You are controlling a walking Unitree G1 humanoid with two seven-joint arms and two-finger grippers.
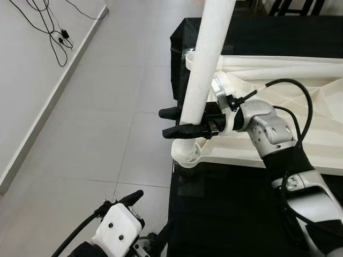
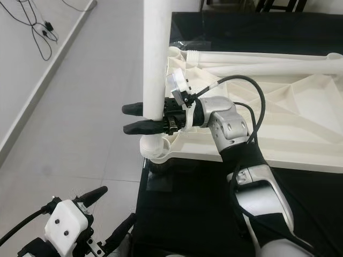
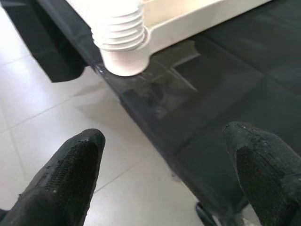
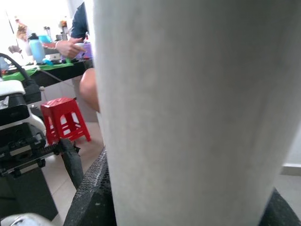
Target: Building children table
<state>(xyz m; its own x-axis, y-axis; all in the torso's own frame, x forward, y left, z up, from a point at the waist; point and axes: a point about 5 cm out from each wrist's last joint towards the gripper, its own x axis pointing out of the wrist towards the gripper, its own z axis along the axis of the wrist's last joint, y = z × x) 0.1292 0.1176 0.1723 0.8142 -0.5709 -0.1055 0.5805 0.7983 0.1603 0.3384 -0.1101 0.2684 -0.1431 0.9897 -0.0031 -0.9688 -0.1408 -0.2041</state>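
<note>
No readable text or labels. White table leg (image 1: 206, 59), tube with a ribbed lower end, stands upright in the smooth corner socket (image 1: 186, 152) of the white tabletop (image 1: 300, 96), which lies upside down on a black mat (image 1: 225, 209). Right gripper (image 1: 172, 122) clamped on the leg just above the socket. Left gripper (image 3: 160, 174) low by the mat edge, fingers apart, holding nothing. Red stool (image 4: 63, 120) in the background.

**White parts on black**

We saw a white table leg (image 1: 206, 64) with a ribbed end and a white smooth socket (image 3: 121, 35) on the cream-white tabletop (image 1: 321, 107). The counter (image 1: 230, 209) was glossy black. The fingers (image 3: 70, 174) were matte black with a fine weave texture. The floor (image 1: 107, 107) was pale grey tile. A stool (image 4: 63, 117) was bright red.
</note>
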